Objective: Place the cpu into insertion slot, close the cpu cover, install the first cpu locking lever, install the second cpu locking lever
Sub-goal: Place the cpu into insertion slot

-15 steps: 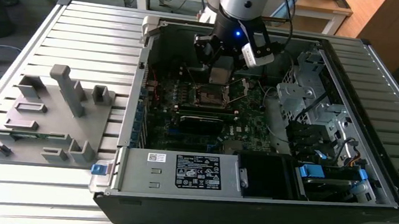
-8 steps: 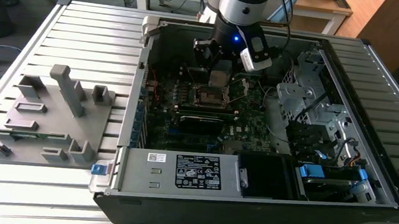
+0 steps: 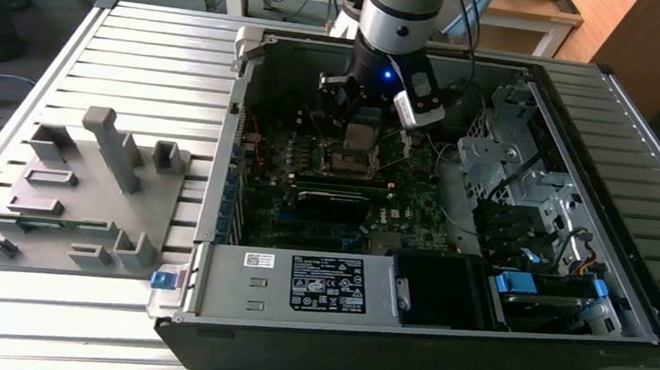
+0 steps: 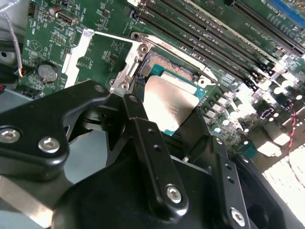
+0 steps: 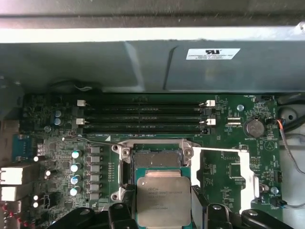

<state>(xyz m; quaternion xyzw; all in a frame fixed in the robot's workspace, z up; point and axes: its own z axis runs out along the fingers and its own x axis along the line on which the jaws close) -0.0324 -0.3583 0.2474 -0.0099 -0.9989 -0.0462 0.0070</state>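
- The pincer (image 5: 162, 210) is black metal with bolted fingers (image 4: 143, 133), clamped on two opposite edges of the cpu (image 5: 163, 200).
- The cpu is a flat square with a dull grey-brown metal top and a green edge. It hangs over the slot (image 5: 156, 156) and covers part of it.
- The slot is a dark square bed in a silvery rim, set in a green board.
- The cover (image 5: 220, 150) is a thin bright frame with a square window. It lies open and flat just beside the slot.
- Long dark memory sticks (image 5: 143, 117) run parallel, near the slot.
- I cannot tell whether the cpu touches the slot.
- The pincer's body is cut off at the frame edge in the first wrist view.
- In the exterior view the arm (image 3: 396, 13) comes in from twelve o'clock and hides much of the slot.
- The open case (image 3: 411, 355) sits on a slatted metal table (image 3: 139, 55), with a grey peg fixture (image 3: 82, 192) at nine o'clock.
- A wooden desk (image 3: 533, 11) stands at twelve o'clock.
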